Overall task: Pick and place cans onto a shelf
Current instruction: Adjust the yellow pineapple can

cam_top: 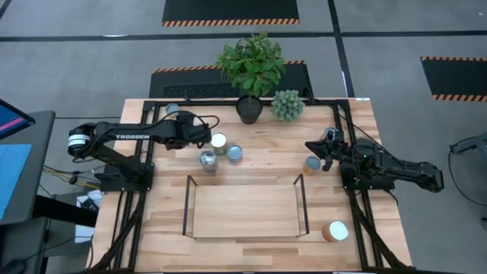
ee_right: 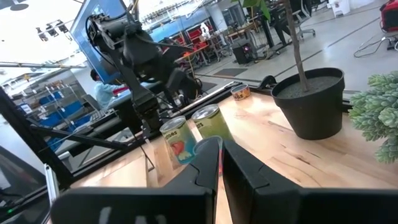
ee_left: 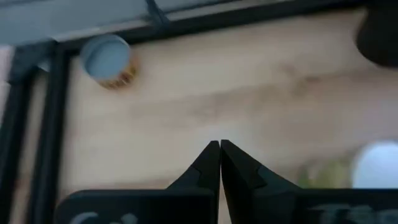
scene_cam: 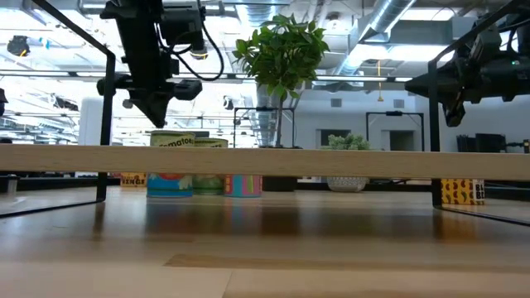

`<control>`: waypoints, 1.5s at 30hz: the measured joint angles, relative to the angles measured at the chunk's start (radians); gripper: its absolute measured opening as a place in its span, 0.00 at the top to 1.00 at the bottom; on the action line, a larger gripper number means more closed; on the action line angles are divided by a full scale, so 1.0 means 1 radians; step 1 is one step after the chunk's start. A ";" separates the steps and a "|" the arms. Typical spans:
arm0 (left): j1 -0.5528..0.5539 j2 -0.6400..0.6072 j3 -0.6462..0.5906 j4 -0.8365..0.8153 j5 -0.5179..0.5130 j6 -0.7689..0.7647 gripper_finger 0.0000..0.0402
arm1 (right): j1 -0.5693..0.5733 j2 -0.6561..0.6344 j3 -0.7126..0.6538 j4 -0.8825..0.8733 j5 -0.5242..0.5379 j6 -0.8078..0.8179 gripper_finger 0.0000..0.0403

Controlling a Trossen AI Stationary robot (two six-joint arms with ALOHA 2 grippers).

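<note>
Cans (cam_top: 218, 143) | clustering upright just beside our left gripper (cam_top: 204, 131), nearer arm | we're hovering pinched shut, empty | right gripper (cam_top: 323, 149) narrow, empty

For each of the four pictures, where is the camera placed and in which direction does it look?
High view: above the table, looking straight down; both arms, shelf, cans.
Low view: at tabletop height, looking level under the shelf board; both arms hang from above.
Left wrist view: on the left arm, looking down at the tabletop; own shut fingers, one pale-topped can.
Right wrist view: on the right arm, looking across the table; own fingers, the left arm beyond.
Shared: the plant pot shows in the high and right wrist views.
</note>
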 joint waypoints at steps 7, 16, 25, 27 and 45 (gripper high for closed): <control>0.176 0.000 0.000 -0.023 -0.049 0.003 1.00 | 0.000 0.000 -0.001 0.005 -0.002 0.000 0.88; 0.417 0.045 0.000 -0.014 0.075 0.091 1.00 | 0.000 0.000 -0.001 0.006 -0.002 0.000 0.88; 0.496 0.213 0.001 0.094 0.147 0.093 1.00 | 0.000 0.000 -0.001 0.004 -0.002 0.008 0.88; 0.507 0.251 0.001 0.093 0.183 0.100 1.00 | 0.000 0.000 -0.001 0.004 -0.003 0.008 0.88; 0.645 0.216 0.072 0.107 0.096 0.218 1.00 | 0.000 0.000 0.000 -0.003 -0.006 0.008 0.88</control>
